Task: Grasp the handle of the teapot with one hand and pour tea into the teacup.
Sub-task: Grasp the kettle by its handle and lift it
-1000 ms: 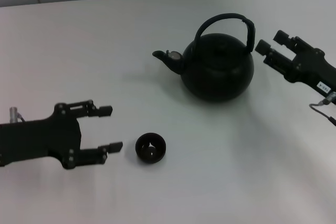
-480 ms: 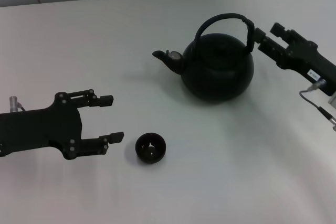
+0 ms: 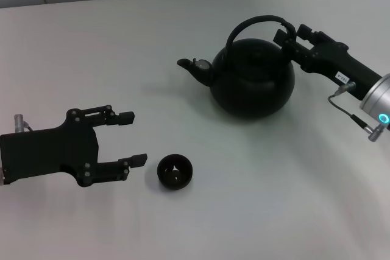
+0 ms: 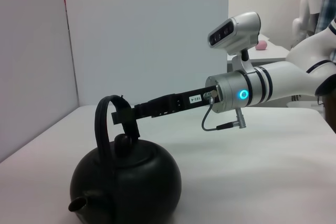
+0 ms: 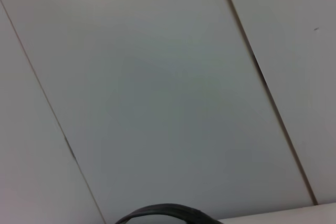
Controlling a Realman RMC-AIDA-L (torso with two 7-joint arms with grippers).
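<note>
The right gripper (image 3: 287,36) reaches level to the teapot's (image 3: 251,78) handle (image 3: 259,22), grip unclear; the left gripper (image 3: 133,138) lies spread near the teacup (image 3: 175,172).

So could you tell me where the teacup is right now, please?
In the head view the teacup stands on the table just off the left gripper, which is open, and well in front of the teapot.

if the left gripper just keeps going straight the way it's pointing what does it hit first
Most likely the teacup. The left gripper points across the table, open jaws level with it; the cup sits just ahead, nearest the lower jaw, so contact may be glancing.
</note>
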